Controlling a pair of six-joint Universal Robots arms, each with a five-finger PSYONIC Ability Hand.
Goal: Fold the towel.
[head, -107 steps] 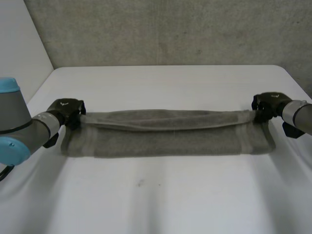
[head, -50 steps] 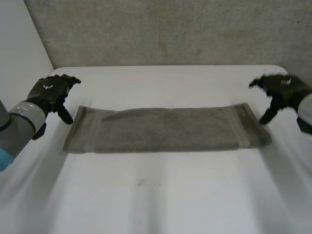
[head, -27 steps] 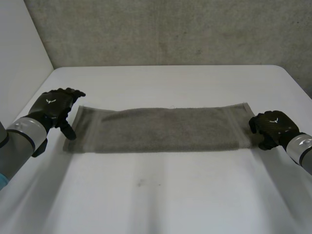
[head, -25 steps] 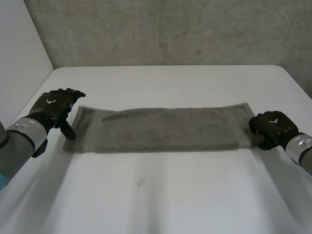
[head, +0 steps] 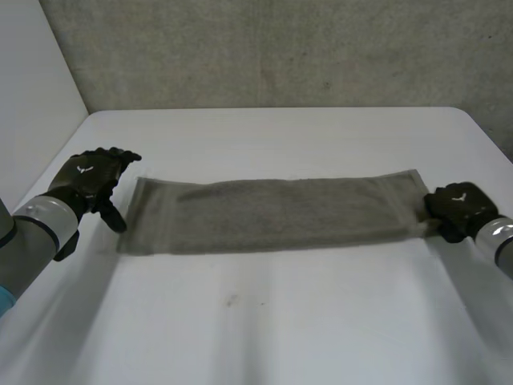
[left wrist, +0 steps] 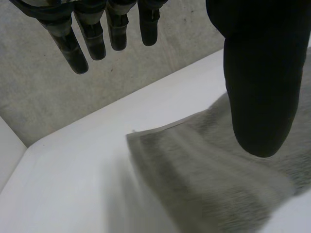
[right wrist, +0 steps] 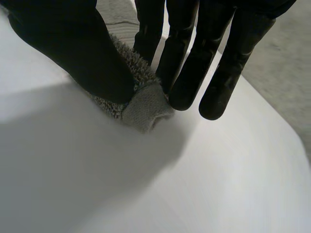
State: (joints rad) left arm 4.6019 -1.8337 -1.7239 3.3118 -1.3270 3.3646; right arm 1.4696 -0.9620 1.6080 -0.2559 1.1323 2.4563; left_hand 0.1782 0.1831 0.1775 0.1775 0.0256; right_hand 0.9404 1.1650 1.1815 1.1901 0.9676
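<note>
Head view shows flat grey towel (head: 276,212), corner pinched by right robot hand (head: 457,210), left robot hand (head: 86,178) spread.

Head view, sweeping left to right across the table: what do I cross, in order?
left hand, open beside the towel's left end → towel, lying as a long flat band → right hand, pinching the towel's near right corner

White table (head: 264,321), grey concrete wall (head: 280,48) behind, white side wall (head: 32,88)
</note>
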